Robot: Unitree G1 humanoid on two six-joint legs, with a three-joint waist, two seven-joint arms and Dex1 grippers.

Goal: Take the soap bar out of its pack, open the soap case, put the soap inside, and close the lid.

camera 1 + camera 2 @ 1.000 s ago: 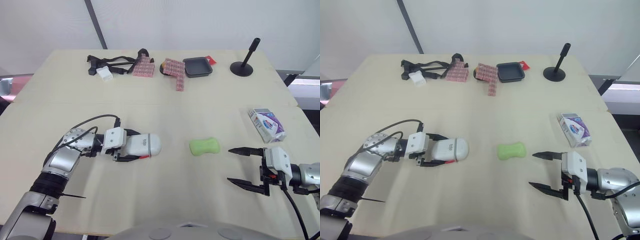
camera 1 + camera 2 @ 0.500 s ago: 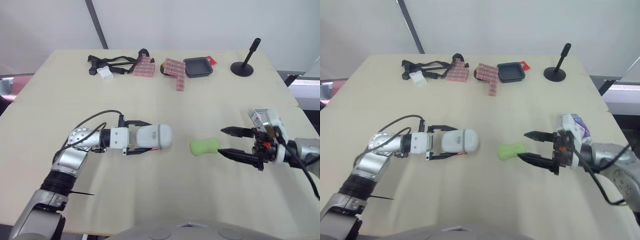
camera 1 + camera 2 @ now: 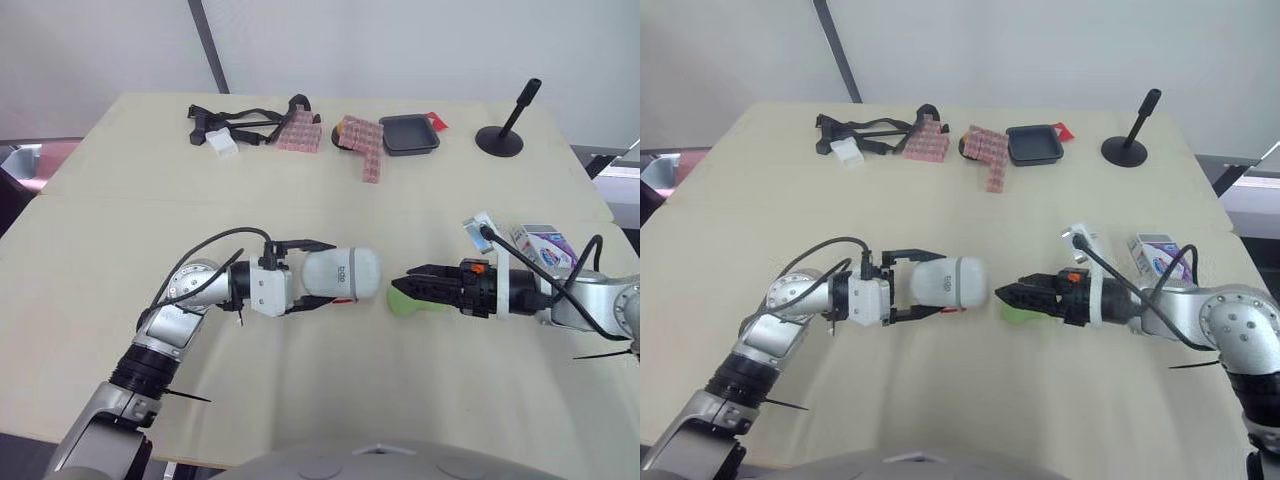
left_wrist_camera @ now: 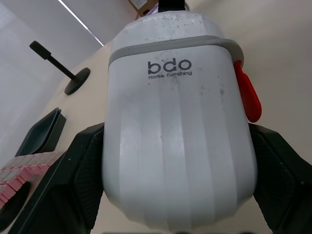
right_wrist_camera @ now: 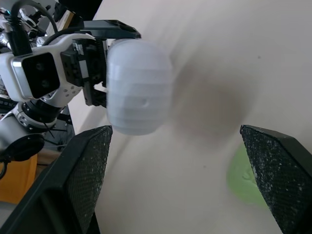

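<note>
A white soap case (image 3: 345, 272) with a grey band and a red latch (image 4: 247, 95) is held off the table at mid-table, lid closed. My left gripper (image 3: 318, 275) is shut on the soap case, one black finger on each side. Just right of the case lies the green soap bar (image 3: 422, 303), bare on the table. My right gripper (image 3: 402, 281) is open and points left at the case. In the right wrist view the soap (image 5: 247, 181) lies just inside one finger. The purple and white soap pack (image 3: 545, 243) lies at the right edge.
Along the far edge are a black stand (image 3: 505, 135), a black tray (image 3: 410, 135), pink block strips (image 3: 368, 152), and a black strap with a white piece (image 3: 225, 135). A seam (image 3: 120, 197) crosses the table behind my arms.
My left gripper has carried the case rightward toward the soap. My right gripper has swung in from the near right to the soap and turned on its side. The camera shifted too.
</note>
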